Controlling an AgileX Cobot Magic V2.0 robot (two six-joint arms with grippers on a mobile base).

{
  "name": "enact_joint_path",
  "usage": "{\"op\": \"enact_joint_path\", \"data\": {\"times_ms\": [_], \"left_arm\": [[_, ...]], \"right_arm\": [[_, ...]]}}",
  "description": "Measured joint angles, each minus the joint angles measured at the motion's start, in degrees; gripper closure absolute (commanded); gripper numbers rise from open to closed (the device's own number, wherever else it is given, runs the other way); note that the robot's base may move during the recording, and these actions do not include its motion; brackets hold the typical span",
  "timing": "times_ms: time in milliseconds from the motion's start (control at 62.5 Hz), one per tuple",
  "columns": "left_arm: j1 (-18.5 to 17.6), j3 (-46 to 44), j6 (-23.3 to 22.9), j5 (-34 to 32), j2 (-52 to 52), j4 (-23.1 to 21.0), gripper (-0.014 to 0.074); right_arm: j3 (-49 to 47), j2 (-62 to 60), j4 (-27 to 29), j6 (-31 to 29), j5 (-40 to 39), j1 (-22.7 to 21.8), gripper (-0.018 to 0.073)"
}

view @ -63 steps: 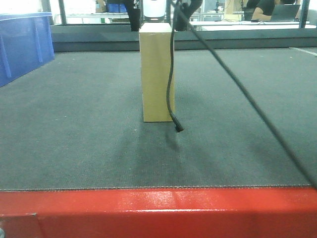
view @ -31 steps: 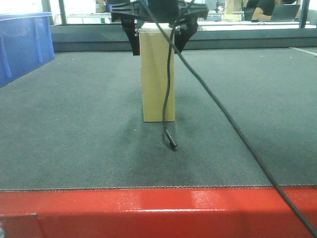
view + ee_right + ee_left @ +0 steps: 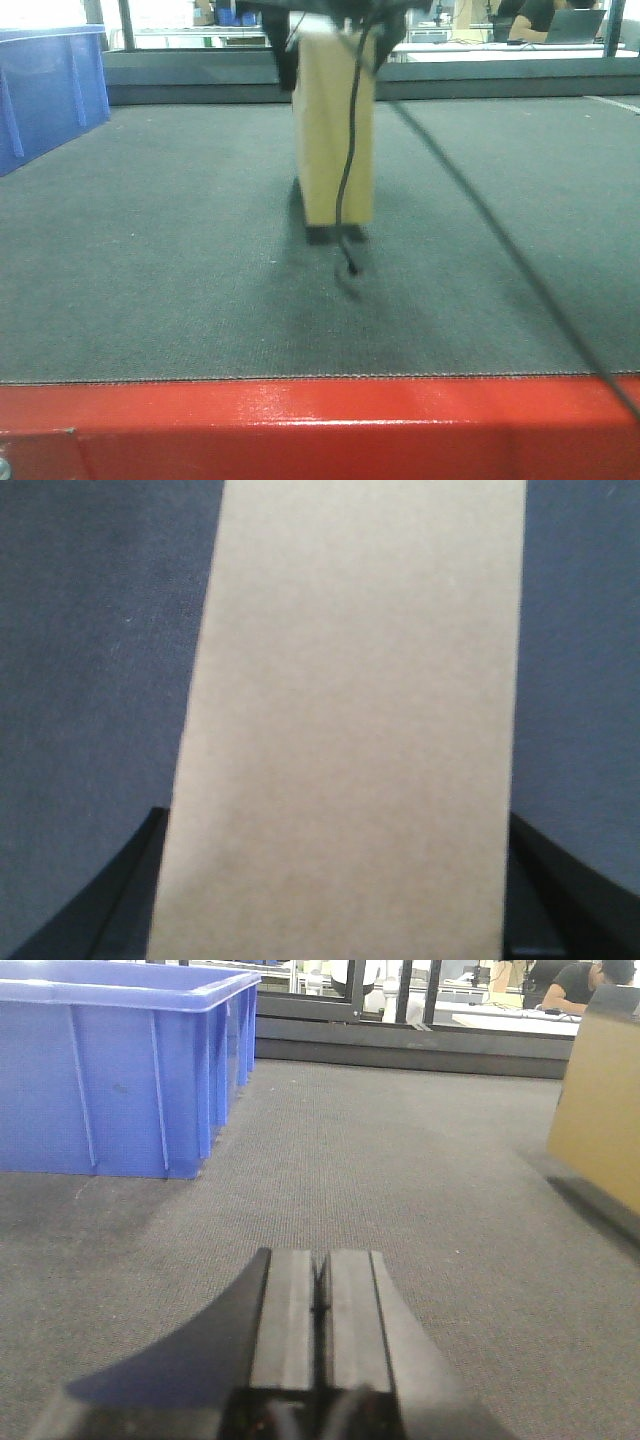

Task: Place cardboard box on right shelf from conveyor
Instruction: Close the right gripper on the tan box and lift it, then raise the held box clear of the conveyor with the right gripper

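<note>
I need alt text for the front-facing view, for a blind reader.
The right gripper holds a tall tan box by its top, seemingly just above the dark grey belt. A black cable hangs in front of the box; a blue bin stands far left, and a red frame edge runs along the bottom.

The left gripper, jaws pressed together, sits low over the belt, with a blue bin ahead to its left and the box at the right edge.
</note>
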Motion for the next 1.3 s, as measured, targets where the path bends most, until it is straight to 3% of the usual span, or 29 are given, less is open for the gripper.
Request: {"op": "enact_joint_path", "data": {"times_ms": [256,480,768,1088,1296], "left_arm": [[0.0,0.0,0.0,0.0,0.0,0.0,0.0715],[0.0,0.0,0.0,0.0,0.0,0.0,0.0715],[0.0,0.0,0.0,0.0,0.0,0.0,0.0715],[0.0,0.0,0.0,0.0,0.0,0.0,0.0715],[0.0,0.0,0.0,0.0,0.0,0.0,0.0715]], "right_arm": [[1.7,-4.1,3.7,-10.9,2.2,-3.8,0.0293],[17.4,-12.0,9.1,-16.0,-11.0,-5.6,0.0293],[41.6,-28.1,9.8,-16.4,-19.7,-9.1,0.0293],[60.3,-57.3,9.7,-16.5,-16.9,-15.5,0.0293],[70.2,-73.0,9.4,-16.5,-14.6,-17.0,0.0293]]}}
